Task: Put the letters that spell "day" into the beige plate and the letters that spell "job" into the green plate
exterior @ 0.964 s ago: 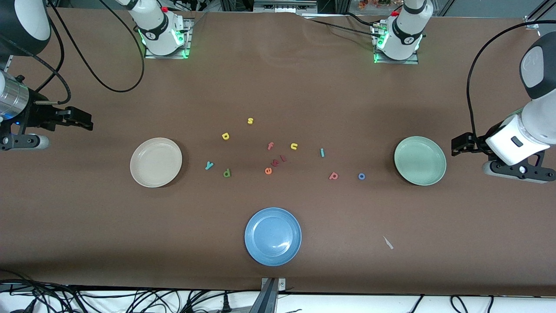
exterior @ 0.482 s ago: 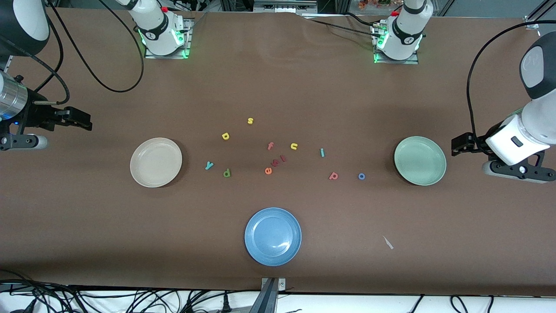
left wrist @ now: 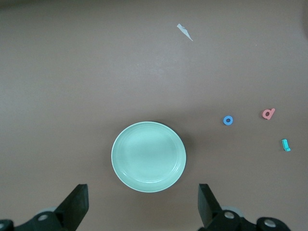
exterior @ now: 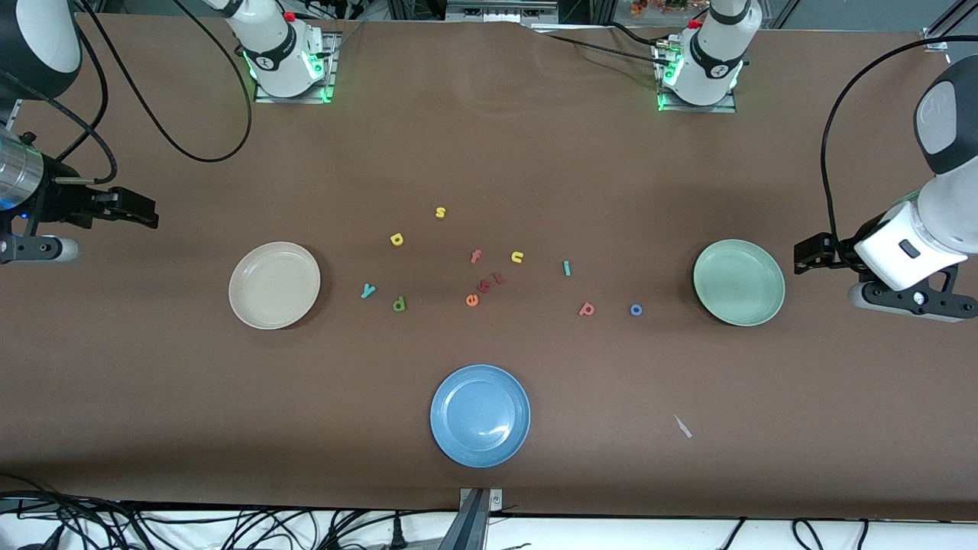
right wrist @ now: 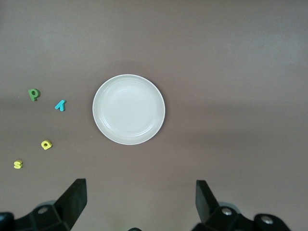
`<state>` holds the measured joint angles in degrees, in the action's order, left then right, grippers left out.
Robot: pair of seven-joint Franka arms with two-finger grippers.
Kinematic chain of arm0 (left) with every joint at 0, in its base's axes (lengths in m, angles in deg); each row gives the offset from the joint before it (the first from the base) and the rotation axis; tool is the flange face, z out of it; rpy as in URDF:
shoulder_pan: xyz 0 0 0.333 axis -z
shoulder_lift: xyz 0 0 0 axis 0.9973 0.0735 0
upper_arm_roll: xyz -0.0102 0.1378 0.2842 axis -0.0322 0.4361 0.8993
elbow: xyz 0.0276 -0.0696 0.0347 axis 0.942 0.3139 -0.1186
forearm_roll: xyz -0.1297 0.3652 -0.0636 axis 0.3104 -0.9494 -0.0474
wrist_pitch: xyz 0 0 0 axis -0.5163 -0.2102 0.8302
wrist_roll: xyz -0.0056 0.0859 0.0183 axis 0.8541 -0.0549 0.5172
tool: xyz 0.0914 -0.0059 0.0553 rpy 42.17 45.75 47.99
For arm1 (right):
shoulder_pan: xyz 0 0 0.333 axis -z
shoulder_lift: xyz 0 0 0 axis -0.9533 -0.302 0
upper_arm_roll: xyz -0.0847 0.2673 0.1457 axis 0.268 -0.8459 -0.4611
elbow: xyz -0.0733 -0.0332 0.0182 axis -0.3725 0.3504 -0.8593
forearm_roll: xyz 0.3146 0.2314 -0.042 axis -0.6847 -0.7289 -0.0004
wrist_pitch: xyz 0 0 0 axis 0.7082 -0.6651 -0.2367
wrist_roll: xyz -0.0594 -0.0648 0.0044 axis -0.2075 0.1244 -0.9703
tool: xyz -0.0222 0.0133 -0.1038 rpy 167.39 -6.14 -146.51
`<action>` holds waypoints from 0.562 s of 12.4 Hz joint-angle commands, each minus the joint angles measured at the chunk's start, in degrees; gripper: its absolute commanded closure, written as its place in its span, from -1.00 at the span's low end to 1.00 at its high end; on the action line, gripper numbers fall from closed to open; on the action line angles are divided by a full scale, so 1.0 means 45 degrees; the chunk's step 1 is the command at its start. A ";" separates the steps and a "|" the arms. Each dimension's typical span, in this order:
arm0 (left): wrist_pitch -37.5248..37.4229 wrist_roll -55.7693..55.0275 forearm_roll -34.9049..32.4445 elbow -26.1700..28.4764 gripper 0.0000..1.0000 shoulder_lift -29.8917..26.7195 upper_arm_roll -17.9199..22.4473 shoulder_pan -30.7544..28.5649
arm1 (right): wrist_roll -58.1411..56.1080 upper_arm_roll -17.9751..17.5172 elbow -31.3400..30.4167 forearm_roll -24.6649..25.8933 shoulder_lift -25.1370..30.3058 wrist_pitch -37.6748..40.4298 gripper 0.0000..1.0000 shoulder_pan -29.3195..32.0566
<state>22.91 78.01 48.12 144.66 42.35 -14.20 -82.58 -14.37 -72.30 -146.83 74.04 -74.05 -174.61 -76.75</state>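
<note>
Slightly withdrawn toward its own end of the worktop point(exterior: 489, 153) since a second ago, the right end effector point(exterior: 145, 212) hangs over bare brown surface in the upper part of the front view. Nothing else has shifted. Its fingers stand wide and hold nothing; in the right wrist view the right end effector point(right wrist: 139, 192) frames the beige plate point(right wrist: 129, 109), which lies well apart from it.

The left end effector point(exterior: 806, 256) waits at the left arm's end of the worktop, also spread wide and empty, just beside the green plate point(exterior: 739, 282).

Both plates are empty, with open surface all round them. The beige plate point(exterior: 274, 285) has the teal "y" point(exterior: 368, 290) and green "d" point(exterior: 398, 304) nearest, and the yellow "a" point(exterior: 396, 239) higher in the frame. A yellow "s" point(exterior: 440, 212) lies higher still.

Near the green plate lie the blue "o" point(exterior: 636, 309), then the pinkish "b" point(exterior: 586, 308), with the teal "j" point(exterior: 566, 268) a little higher.

Mid-frame sit a red "f" point(exterior: 475, 257), a yellow "u" point(exterior: 517, 257) and an orange "e" point(exterior: 471, 300). A blue plate point(exterior: 480, 415) lies at lower centre, near the worktop's front edge, and a white scrap point(exterior: 682, 426) lies toward the left arm's end from it.
</note>
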 commanded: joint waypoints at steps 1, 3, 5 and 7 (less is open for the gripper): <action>-0.0176 0.0307 0.0284 -0.0184 -1.00 0.0024 0.0050 -0.0008 | -0.0073 0.0036 0.0152 -0.0226 0.0019 0.0243 -1.00 0.0043; -0.0156 0.0307 0.0284 -0.0184 -1.00 0.0024 0.0070 -0.0008 | -0.0073 0.0036 0.0152 -0.0323 0.0019 0.0262 -1.00 0.0043; -0.0176 0.0307 0.0284 -0.0184 -1.00 0.0024 0.0051 -0.0008 | -0.0092 0.0056 0.0152 -0.0343 0.0038 0.0263 -1.00 0.0043; -0.0176 0.0307 0.0284 -0.0184 -1.00 0.0025 0.0070 -0.0008 | -0.0092 0.0075 0.0132 -0.0362 0.0019 0.0263 -1.00 0.0063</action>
<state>22.91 78.01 48.12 144.66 42.35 -14.20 -82.58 -14.37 -72.29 -146.83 73.71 -74.05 -174.45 -76.71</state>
